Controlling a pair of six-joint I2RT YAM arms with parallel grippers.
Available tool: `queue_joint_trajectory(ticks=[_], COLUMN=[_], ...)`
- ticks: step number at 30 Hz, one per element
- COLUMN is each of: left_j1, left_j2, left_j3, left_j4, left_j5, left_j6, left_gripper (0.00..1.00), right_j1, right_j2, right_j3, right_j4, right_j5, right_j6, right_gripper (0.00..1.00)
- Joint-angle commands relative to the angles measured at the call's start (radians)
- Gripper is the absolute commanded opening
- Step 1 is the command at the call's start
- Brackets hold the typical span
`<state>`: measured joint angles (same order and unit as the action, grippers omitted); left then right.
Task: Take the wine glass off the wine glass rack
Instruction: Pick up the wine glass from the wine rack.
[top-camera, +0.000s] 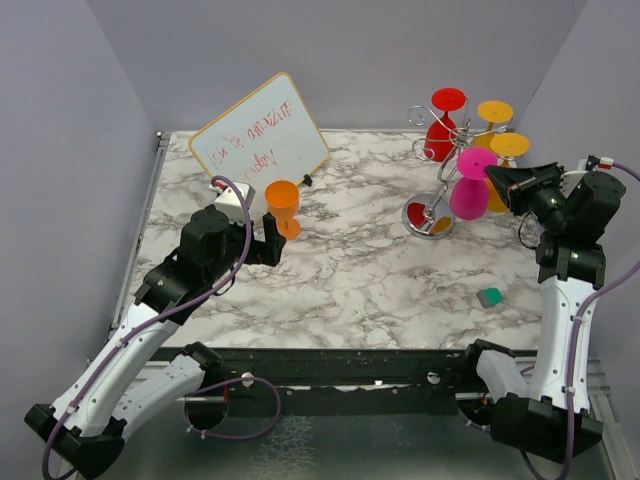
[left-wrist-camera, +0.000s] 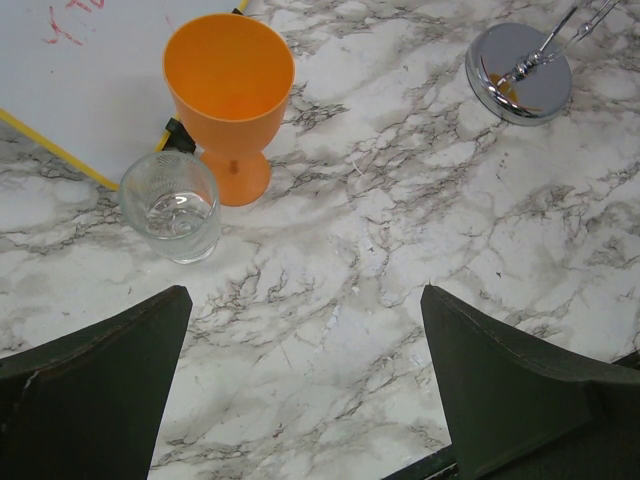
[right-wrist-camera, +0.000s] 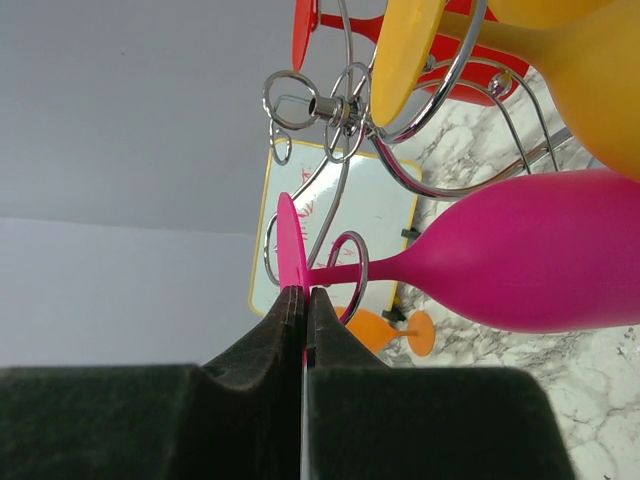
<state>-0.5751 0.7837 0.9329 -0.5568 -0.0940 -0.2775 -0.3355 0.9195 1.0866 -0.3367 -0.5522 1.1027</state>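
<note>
**Crowded rack, open middle**

The wine glass rack (top-camera: 430, 225) is hemmed in: yellow glasses (top-camera: 510, 147) and a red glass (top-camera: 440, 125) hang just beside the pink wine glass (top-camera: 470, 190). Bare counter (top-camera: 370, 270) lies between rack and orange goblet (top-camera: 283, 205); a whiteboard (top-camera: 262, 135) blocks the back left.

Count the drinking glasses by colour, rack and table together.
Pink glass: 1
Red glass: 1
Yellow glasses: 2
Orange glass: 1
Clear glass: 1
Total: 6
</note>
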Motion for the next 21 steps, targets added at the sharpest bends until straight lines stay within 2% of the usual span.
queue_joint_trajectory(ticks=[1, 13, 21], left_j1=[0.006, 0.006, 0.006], left_j2=[-0.006, 0.022, 0.022], left_j3=[-0.009, 0.001, -0.005], left_j4=[0.006, 0.018, 0.022], left_j5=[0.010, 0.025, 0.027], left_j6=[-0.009, -0.002, -0.006], left_gripper=[0.99, 0.99, 0.99], right_j1=[0.001, 0.003, 0.003], right_j2=[-0.023, -0.051, -0.036], right_j3=[0.000, -0.029, -0.090], right_j4=[0.015, -0.052, 0.094], right_j5=[-0.081, -0.072, -0.124], right_j6=[0.018, 0.048, 0.127], right_gripper=[0.01, 0.01, 0.01])
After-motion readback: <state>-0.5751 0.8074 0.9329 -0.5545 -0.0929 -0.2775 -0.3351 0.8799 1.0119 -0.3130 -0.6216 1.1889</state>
